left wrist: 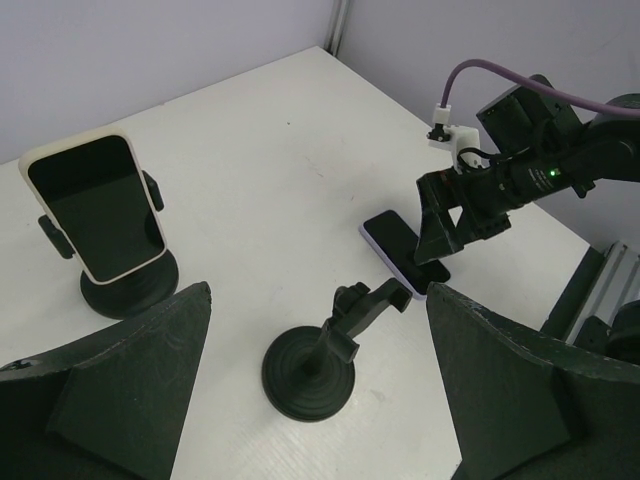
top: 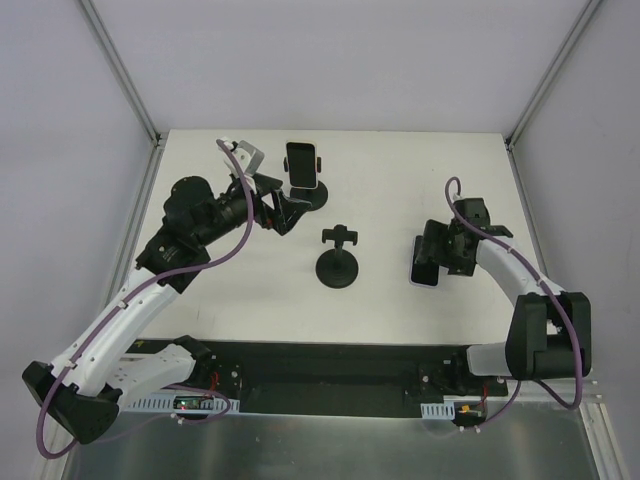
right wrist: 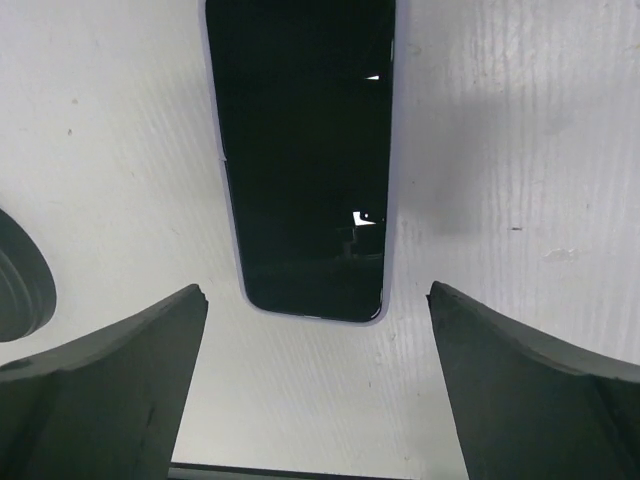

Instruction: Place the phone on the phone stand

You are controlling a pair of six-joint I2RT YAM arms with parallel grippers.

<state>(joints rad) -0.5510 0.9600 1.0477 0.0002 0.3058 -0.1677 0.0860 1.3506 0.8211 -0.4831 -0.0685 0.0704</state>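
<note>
- The phone [right wrist: 300,150] lies flat, screen up, on the table [top: 390,170], to the right of the empty phone stand [top: 339,262] and apart from it.
- Right gripper [right wrist: 316,295]: fingers spread wide, one on each side of one end of the phone, gripping nothing.
- Left gripper [left wrist: 318,290]: fingers wide apart and holding nothing, near a second stand [top: 312,196] that carries a white-cased phone [top: 302,164].

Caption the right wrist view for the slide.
Open right gripper framing a dark-screened phone lying flat on the white table.
</note>
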